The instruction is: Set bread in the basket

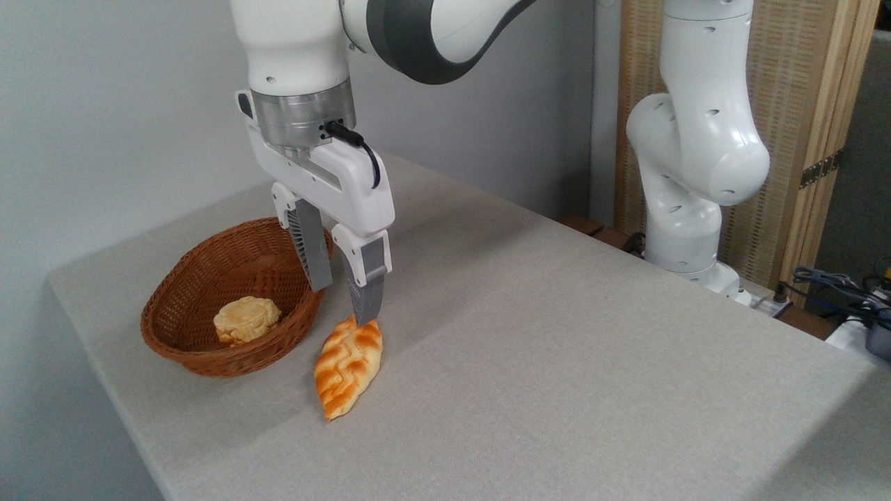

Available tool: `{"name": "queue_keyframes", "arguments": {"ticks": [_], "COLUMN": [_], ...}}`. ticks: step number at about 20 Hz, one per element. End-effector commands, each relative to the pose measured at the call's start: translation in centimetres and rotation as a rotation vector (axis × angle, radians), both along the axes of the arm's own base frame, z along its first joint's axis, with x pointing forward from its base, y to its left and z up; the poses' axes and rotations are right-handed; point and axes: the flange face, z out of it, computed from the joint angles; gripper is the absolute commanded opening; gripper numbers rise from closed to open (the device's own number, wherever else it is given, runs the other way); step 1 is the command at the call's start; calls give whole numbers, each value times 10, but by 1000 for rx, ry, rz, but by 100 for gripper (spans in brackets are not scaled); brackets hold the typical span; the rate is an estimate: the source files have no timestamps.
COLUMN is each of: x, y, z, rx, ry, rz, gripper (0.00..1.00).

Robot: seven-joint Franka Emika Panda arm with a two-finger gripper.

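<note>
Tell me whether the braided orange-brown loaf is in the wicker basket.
Out. The loaf lies on the table beside the basket.

We see a grey table (557,348) against a plain pale wall (104,104), with a woven wooden screen (800,104) and tangled cables (842,285) beyond the table's right edge.

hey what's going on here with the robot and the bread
A white robot arm holds its open gripper well above the table, near a braided loaf of bread. The loaf lies on the grey table, right beside a wicker basket. It is not in the basket yet. A small pale bun already sits inside the basket.
</note>
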Motion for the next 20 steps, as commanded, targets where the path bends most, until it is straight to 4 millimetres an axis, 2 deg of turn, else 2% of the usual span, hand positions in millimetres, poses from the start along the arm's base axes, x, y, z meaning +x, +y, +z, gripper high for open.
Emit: {"name": "queue_keyframes", "arguments": {"ticks": [1, 20], "x": [-5, -10], "y": [-1, 0], "z": [5, 9], "rx": [-18, -21], "ry": [16, 30], "rz": [-9, -10], "gripper": [100, 100]}}
